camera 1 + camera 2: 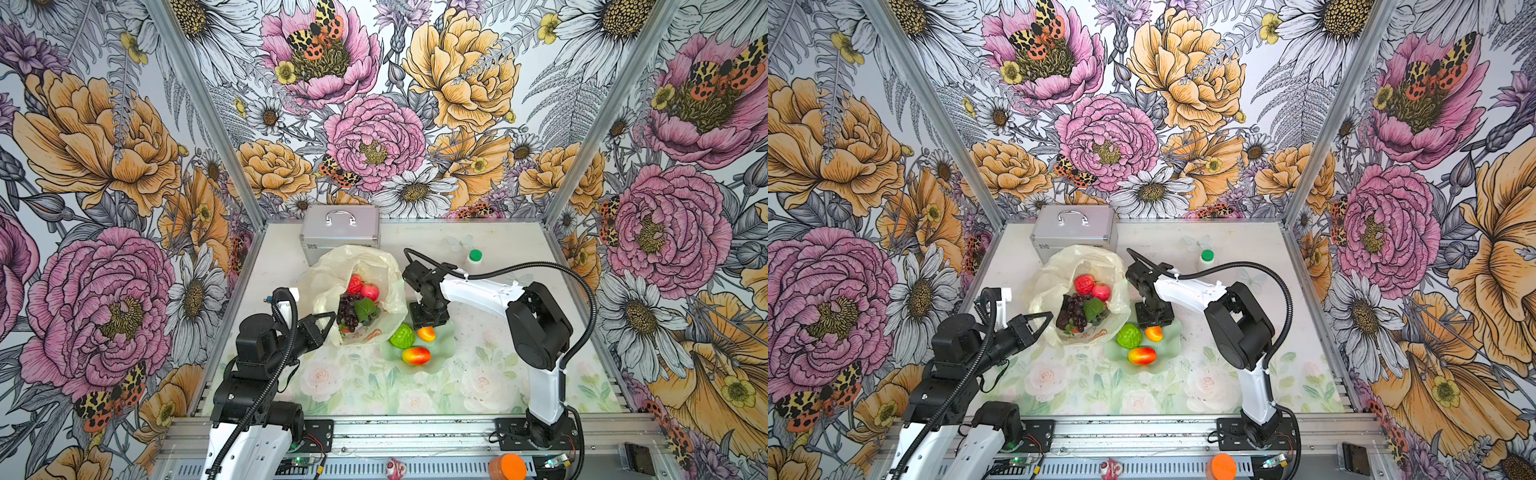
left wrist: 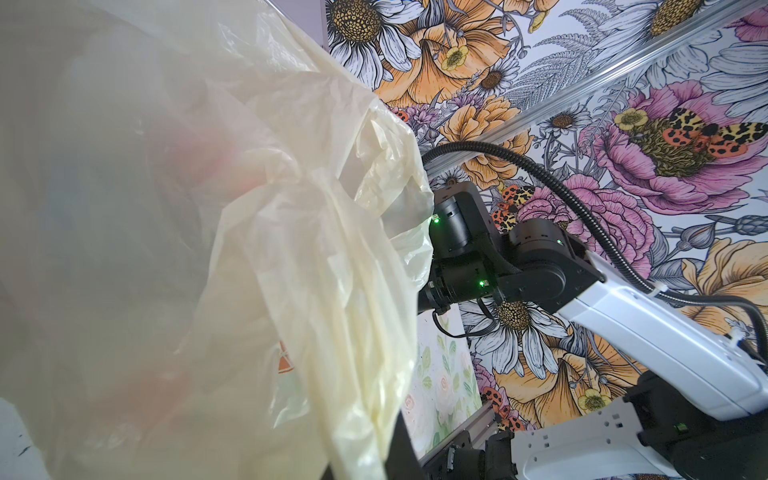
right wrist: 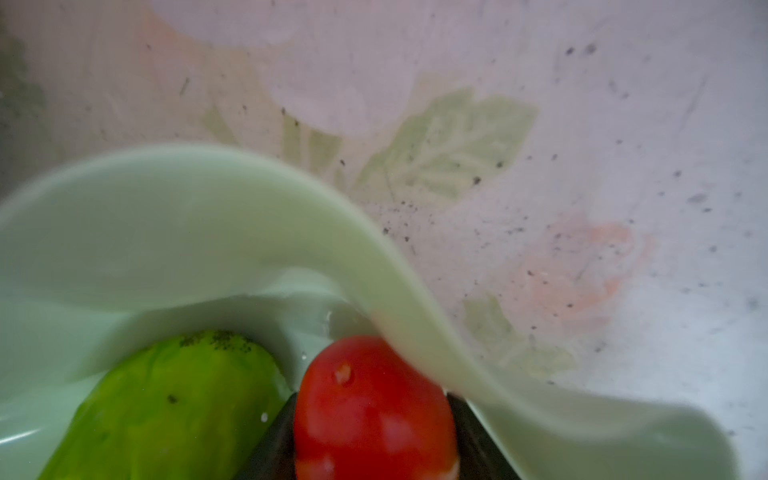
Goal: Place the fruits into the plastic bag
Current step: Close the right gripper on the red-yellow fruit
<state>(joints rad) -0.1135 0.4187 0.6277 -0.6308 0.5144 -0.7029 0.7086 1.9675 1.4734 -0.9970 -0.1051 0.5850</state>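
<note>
The plastic bag (image 1: 365, 262) (image 1: 1084, 257) (image 2: 249, 249) lies with its mouth open. Inside it are a strawberry (image 1: 354, 284), an apple (image 1: 370, 291) and a grape bunch (image 1: 348, 309). My left gripper (image 1: 330, 316) (image 1: 1048, 316) (image 2: 365, 461) is shut on the bag's near edge. On the pale green dish (image 1: 446, 338) (image 3: 166, 232) lie a bumpy lime-green ball (image 1: 402, 336) (image 3: 166, 407) and a red-yellow mango (image 1: 416, 355). My right gripper (image 1: 428, 328) (image 3: 374, 449) points down into the dish. Its two fingers press both sides of a second mango (image 1: 427, 333) (image 3: 374, 415), which sits against the dish's rim.
A silver metal case (image 1: 340, 232) stands behind the bag at the back. A white bottle with a green cap (image 1: 474, 259) stands at the back right. An orange lid (image 1: 507, 465) and a small pink thing (image 1: 395, 467) lie on the front rail.
</note>
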